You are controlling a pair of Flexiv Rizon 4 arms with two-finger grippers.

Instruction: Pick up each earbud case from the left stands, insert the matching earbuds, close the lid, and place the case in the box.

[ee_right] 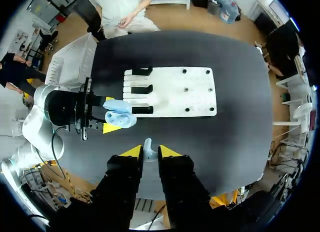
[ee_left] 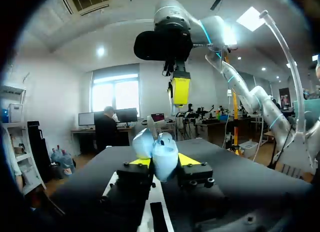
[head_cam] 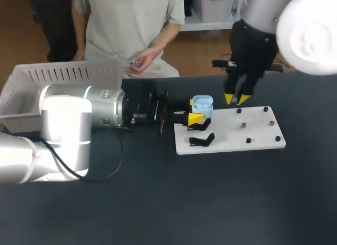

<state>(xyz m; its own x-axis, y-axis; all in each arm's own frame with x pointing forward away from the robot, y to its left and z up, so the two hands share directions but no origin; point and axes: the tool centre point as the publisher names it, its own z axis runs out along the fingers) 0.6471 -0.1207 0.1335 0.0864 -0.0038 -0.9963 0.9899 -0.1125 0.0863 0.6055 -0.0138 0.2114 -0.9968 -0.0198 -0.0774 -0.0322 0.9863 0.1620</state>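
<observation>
Centre frame: my left gripper (head_cam: pixel 194 111) clamps the open pale-blue plastic earbud case (head_cam: pixel 202 105); my right gripper (ee_right: pixel 147 151) pinches a small white earbud (ee_right: pixel 147 144).

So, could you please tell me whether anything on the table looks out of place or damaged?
Nothing stands out. The light blue earbud case sits open in the left jaws beside the white board, the right jaws hold a small white earbud, and nothing looks spilled or broken.

head: high behind, looking down on table (head_cam: pixel 210 203) | left wrist: low, level, close on blue case (ee_left: pixel 160 152) | right wrist: high overhead, facing down | all share: case, white board (ee_right: pixel 190 92)
</observation>
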